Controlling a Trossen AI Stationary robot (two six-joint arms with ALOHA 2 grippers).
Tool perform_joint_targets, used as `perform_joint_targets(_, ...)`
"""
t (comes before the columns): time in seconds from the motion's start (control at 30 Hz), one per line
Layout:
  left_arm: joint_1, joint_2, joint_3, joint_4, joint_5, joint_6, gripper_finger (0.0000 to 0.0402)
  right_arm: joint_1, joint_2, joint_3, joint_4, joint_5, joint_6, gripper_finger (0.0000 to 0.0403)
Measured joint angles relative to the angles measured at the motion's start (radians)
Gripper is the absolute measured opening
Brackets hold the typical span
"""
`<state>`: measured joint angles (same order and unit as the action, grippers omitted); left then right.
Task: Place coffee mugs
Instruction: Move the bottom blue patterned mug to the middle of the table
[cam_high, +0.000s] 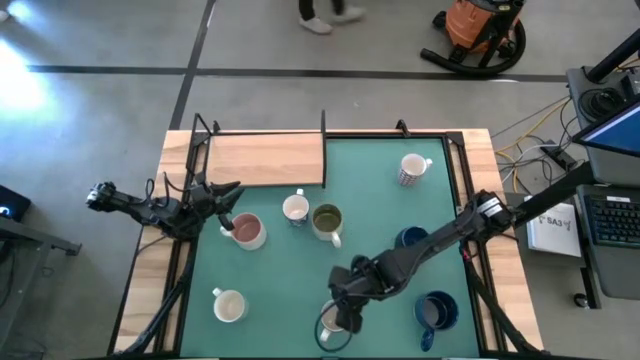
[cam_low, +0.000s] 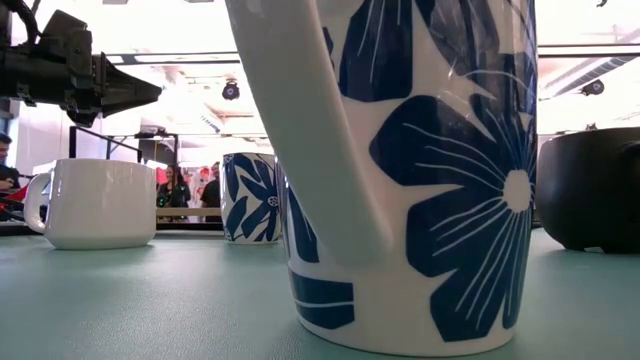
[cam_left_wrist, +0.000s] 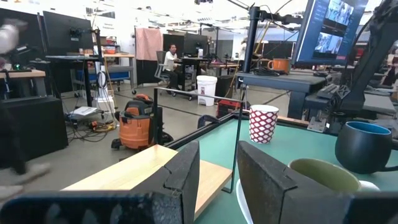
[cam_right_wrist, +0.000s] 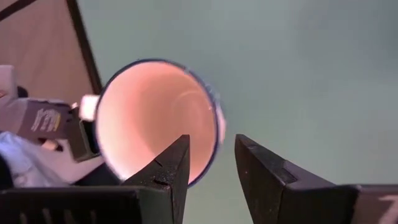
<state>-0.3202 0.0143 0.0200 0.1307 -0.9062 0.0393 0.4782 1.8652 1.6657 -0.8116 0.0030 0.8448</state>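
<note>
High view: straight down over the green table (cam_high: 380, 200), both arms in frame. Low view: at tabletop level, pressed close to a blue-flowered mug (cam_low: 420, 170) (fills most of the frame). Left wrist view looks level across the table toward the room; right wrist view looks down into that same mug (cam_right_wrist: 155, 118).

8 mugs (cam_high: 413, 169), 2 grippers (cam_high: 345, 300)
</note>
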Motion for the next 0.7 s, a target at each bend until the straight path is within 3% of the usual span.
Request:
perform_joint_targets(0.33,0.000,0.000,0.000,0.000,0.000,0.000,0.0091,0.000,0.002,-0.062,0.051,0.016,0.042,0.0114)
perform_joint_targets(0.7,0.000,0.000,0.000,0.000,0.000,0.000,0.0091,-0.006,0.002,-0.119,0.125,0.018,0.080,0.0073)
